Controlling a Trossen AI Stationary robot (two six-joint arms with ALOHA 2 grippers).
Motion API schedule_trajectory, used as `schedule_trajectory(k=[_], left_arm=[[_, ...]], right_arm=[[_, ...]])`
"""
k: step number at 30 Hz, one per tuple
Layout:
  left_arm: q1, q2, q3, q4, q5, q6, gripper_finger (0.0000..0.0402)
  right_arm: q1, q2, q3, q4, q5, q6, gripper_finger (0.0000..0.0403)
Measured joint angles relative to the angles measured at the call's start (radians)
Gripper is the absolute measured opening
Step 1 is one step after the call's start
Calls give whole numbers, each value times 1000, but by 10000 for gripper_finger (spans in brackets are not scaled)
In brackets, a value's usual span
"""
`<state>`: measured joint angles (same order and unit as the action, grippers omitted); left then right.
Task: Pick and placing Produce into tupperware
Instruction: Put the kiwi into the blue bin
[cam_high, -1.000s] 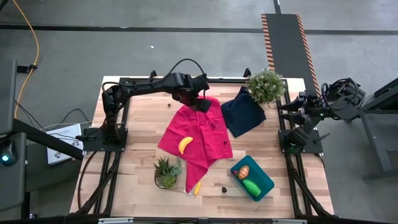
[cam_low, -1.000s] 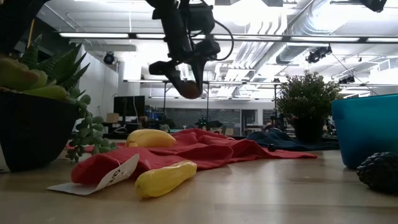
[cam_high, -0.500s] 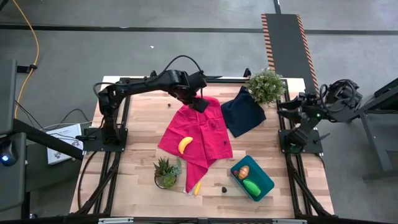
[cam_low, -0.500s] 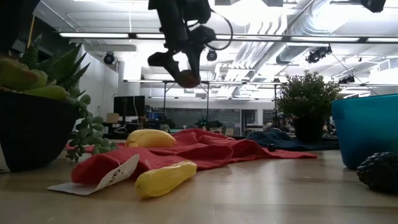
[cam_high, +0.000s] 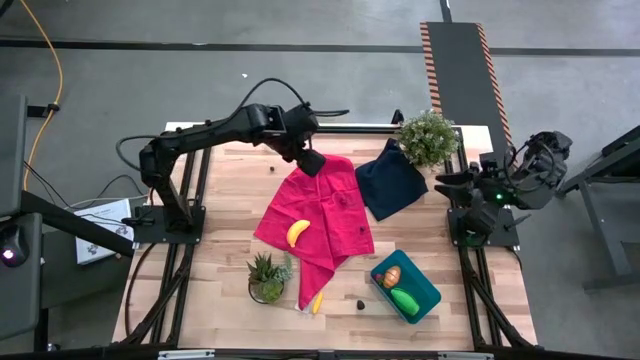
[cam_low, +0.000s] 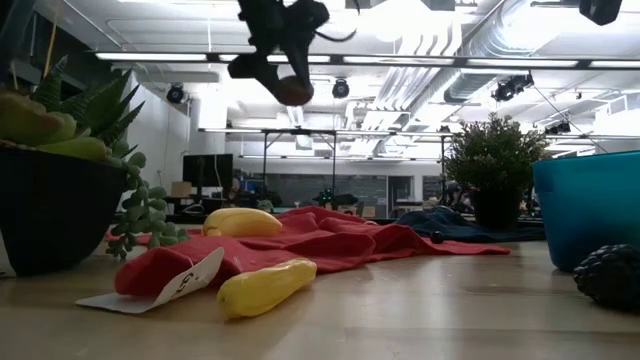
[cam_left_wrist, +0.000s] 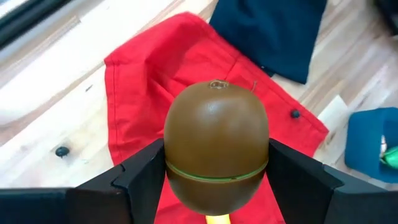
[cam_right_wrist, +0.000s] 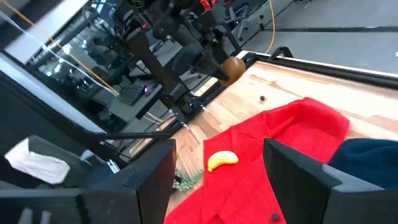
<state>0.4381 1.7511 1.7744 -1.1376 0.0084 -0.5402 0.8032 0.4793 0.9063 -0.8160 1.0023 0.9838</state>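
My left gripper (cam_high: 311, 161) hangs high over the far end of the red cloth (cam_high: 315, 220), shut on a brown egg-shaped toy fruit (cam_left_wrist: 216, 140), which also shows in the low view (cam_low: 292, 90). The teal tub (cam_high: 424, 284) stands at the table's near right with an orange piece (cam_high: 391, 277) and a green piece (cam_high: 405, 300) inside. One yellow banana (cam_high: 297, 232) lies on the red cloth. Another banana (cam_high: 317, 302) lies at the cloth's near tip. My right gripper (cam_right_wrist: 217, 180) waits open at the table's right edge. My left gripper pinches the brown fruit between its two fingers (cam_left_wrist: 142, 180), one on each side of its widest part, by a thin green seam (cam_left_wrist: 214, 176). The fingers slant down from above. The fruit is lifted clear, high over the cloth, its stem end (cam_left_wrist: 216, 84) pointing away from the wrist.
A navy cloth (cam_high: 392, 178) lies right of the red one, with a leafy potted plant (cam_high: 427, 138) at the far edge. A succulent pot (cam_high: 267, 278) stands near the front. A small dark lump (cam_high: 360, 301) lies left of the tub. A paper tag (cam_low: 190, 282) lies beside the near banana.
My left gripper has risen with the brown fruit still held and has drawn back a little toward the table's far left corner. The cloths, bananas and tub have stayed in place.
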Motion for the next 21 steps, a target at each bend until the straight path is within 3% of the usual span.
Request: schedule_trajectory(k=[11,21], left_arm=[[-34,-88,-1,-58,-29,81,243],[-133,-123,-1,-96,-77,135,243]], right_arm=[[-21,56,-120,74,56,276,232],[-112,182,-203,287,53,326,232]])
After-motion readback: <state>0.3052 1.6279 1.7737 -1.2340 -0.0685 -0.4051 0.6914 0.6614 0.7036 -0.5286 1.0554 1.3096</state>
